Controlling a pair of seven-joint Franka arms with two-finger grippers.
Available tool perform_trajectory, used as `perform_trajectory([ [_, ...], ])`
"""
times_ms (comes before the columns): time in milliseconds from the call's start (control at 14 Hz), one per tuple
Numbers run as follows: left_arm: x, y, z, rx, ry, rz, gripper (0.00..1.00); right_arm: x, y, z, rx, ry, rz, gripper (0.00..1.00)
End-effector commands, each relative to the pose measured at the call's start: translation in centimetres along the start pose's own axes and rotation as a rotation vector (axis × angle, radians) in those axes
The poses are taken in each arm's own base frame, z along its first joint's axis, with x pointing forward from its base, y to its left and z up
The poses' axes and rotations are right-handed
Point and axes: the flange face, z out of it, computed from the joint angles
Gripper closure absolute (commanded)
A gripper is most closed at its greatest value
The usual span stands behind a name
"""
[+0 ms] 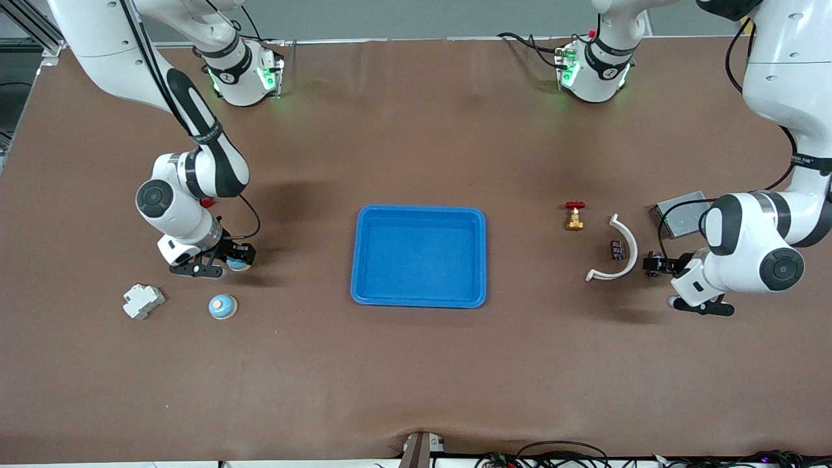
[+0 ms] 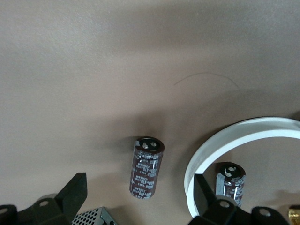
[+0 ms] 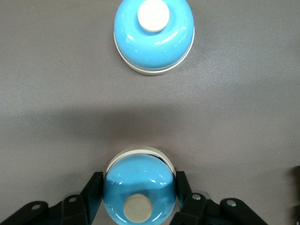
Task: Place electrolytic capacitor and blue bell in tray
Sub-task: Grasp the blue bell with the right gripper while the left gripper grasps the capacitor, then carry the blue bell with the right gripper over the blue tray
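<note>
Toward the right arm's end of the table, my right gripper (image 1: 224, 265) is shut on a blue bell (image 3: 139, 185), its fingers (image 3: 93, 187) pressed against both sides of the dome. A second blue bell (image 1: 222, 306) sits free on the table close by. The blue tray (image 1: 419, 213) lies at the table's middle with nothing in it. At the left arm's end, my left gripper (image 2: 139, 180) is open and low over one electrolytic capacitor (image 2: 147, 167), which lies between its fingers untouched. Another capacitor (image 1: 617, 249) lies inside a white curved piece (image 1: 627, 250).
A grey perforated metal box (image 1: 679, 214) sits by the left arm's wrist. A brass valve with a red handle (image 1: 574, 215) stands between the white curved piece and the tray. A white breaker block (image 1: 143, 301) lies beside the free bell.
</note>
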Motion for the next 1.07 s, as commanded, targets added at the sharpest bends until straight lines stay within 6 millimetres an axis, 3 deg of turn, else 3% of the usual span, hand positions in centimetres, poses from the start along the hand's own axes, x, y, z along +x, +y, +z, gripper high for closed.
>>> perform_trajectory([
  [0, -1.0, 0.2, 0.2, 0.016, 0.010, 0.011, 0.00, 0.3, -1.7, -0.4, 0.009, -0.002, 0.039, 1.00],
  [357, -1.0, -0.4, 1.4, 0.009, 0.012, 0.007, 0.00, 1.5, -5.6, -4.1, -0.001, -0.073, 0.106, 1.00],
  [500, -0.9, -0.8, 2.1, 0.004, 0.011, 0.001, 0.00, 1.2, -8.7, -5.2, 0.006, -0.065, 0.153, 1.00],
  [786, -0.7, -1.0, 2.9, 0.001, 0.015, -0.001, 0.00, -1.3, -18.1, -7.1, 0.022, -0.037, 0.272, 1.00],
  [1000, -0.7, -0.8, 3.7, -0.004, 0.003, 0.000, 0.00, -2.9, -24.0, -8.9, 0.014, -0.054, 0.357, 1.00],
])
